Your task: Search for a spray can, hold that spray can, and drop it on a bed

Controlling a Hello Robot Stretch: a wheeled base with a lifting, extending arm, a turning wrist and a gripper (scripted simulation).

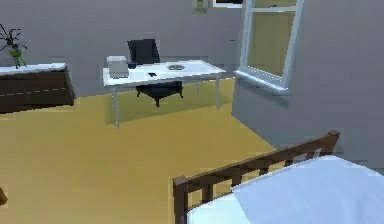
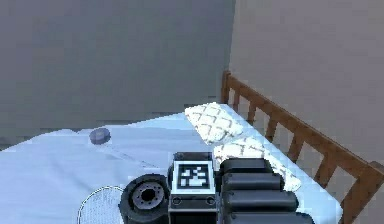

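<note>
— Fingers first: what do they show?
— Thin pale lines low at the arm side view's left are the rim and mesh of a round thing on the bed; no fingers show clearly. I cannot tell how they are set. I cannot tell whether they hold anything either.
— And the spray can?
— Nothing has a shape I could safely call that. A small grey lump lies on the bed's pale blue cover, farther up the picture than the gripper and well left of the pillows. It is too small to name.
— Moving right?
— A white square with black marks sits on the dark arm. Past it, two patterned pillows lie side by side near the wooden headboard, which runs along the beige wall.
— Forward view, same order.
— At its left a potted plant stands on a dark dresser with a white top. Next comes a white desk, with a pale box on its left end and a round flat thing near the middle. A dark office chair stands behind it. Right of that is a white-framed window in the grey wall. At the bottom right, across the yellow floor, are the bed's wooden footboard and pale cover
</note>
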